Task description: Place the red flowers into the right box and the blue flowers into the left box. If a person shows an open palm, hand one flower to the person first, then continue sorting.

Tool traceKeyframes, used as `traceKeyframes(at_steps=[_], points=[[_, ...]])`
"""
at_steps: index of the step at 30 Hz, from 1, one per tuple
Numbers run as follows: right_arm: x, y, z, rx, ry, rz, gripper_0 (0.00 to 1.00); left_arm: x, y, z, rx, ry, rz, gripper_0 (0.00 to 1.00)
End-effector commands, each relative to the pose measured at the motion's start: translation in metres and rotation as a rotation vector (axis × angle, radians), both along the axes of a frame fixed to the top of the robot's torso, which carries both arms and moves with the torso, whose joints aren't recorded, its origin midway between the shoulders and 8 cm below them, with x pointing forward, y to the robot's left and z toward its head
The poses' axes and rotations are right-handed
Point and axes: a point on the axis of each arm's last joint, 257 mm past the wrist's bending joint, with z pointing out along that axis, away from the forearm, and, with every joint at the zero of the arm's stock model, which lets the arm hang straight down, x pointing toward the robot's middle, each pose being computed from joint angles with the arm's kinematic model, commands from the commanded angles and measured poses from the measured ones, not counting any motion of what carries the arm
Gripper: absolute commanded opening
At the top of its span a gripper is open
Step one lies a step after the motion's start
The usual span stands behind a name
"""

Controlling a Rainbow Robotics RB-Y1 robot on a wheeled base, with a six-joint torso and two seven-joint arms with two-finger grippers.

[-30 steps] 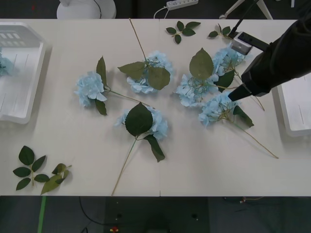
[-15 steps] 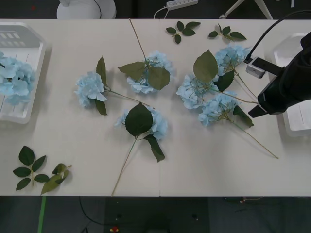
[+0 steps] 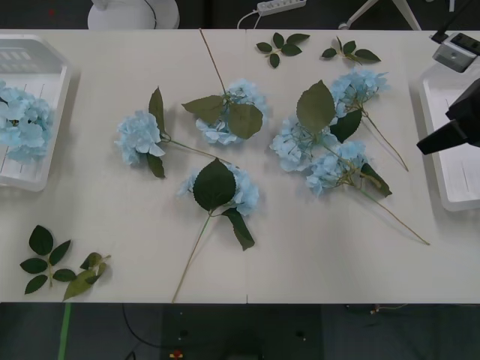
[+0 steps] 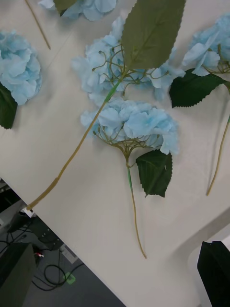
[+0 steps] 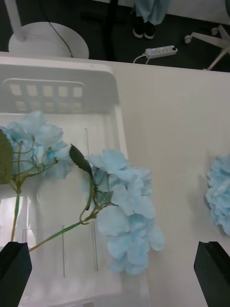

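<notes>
Several blue flowers (image 3: 222,187) lie loose on the white table, half of them clustered right of centre (image 3: 336,166). Two more blue heads (image 3: 24,124) rest in the left box (image 3: 46,90), one drooping over its rim (image 5: 125,211). My left gripper (image 5: 114,249) hovers open above that box with nothing between its black fingers (image 5: 14,268). My right gripper (image 3: 435,140) hangs open and empty over the inner rim of the right box (image 3: 450,196), just right of the cluster (image 4: 136,124). The red flowers are out of view.
Flowerless leaf sprigs lie at the table's back edge (image 3: 281,45) (image 3: 349,51) and front left corner (image 3: 46,259). A long stalk (image 3: 395,216) trails from the cluster towards the front right. A power strip (image 3: 279,6) lies on the floor behind.
My right arm has pulled back rightward from the flower cluster to the right box, holding nothing. A blue flower has come to rest in the left box.
</notes>
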Motion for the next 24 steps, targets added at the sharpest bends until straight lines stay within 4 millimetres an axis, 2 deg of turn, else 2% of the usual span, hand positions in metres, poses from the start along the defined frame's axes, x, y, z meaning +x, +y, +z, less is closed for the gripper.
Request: traceKeyframes(at_steps=[1, 4, 8, 12, 20, 21, 22, 24], points=[[-0.02, -0.039, 0.008, -0.107, -0.014, 0.058, 1.0, -0.004, -0.034, 0.011, -0.154, 0.069, 0.067, 1.0], [-0.03, -0.061, -0.012, -0.171, 0.008, 0.095, 1.0, 0.001, -0.07, 0.0, -0.206, 0.091, 0.06, 1.0], [-0.022, -0.071, -0.037, -0.237, -0.048, 0.112, 1.0, 0.004, -0.12, -0.021, -0.309, 0.134, 0.049, 1.0], [-0.008, -0.062, -0.059, -0.266, -0.09, 0.108, 1.0, 0.007, -0.177, -0.043, -0.365, 0.172, 0.008, 1.0], [0.03, -0.03, -0.109, -0.297, -0.179, 0.101, 1.0, 0.015, -0.285, -0.064, -0.572, 0.281, -0.058, 1.0], [0.032, -0.029, -0.112, -0.298, -0.182, 0.097, 1.0, 0.016, -0.291, -0.064, -0.578, 0.288, -0.059, 1.0], [0.037, -0.025, -0.121, -0.312, -0.192, 0.099, 1.0, 0.019, -0.308, -0.066, -0.593, 0.305, -0.06, 1.0], [0.04, -0.019, -0.129, -0.328, -0.197, 0.095, 1.0, 0.022, -0.322, -0.068, -0.608, 0.326, -0.054, 1.0]])
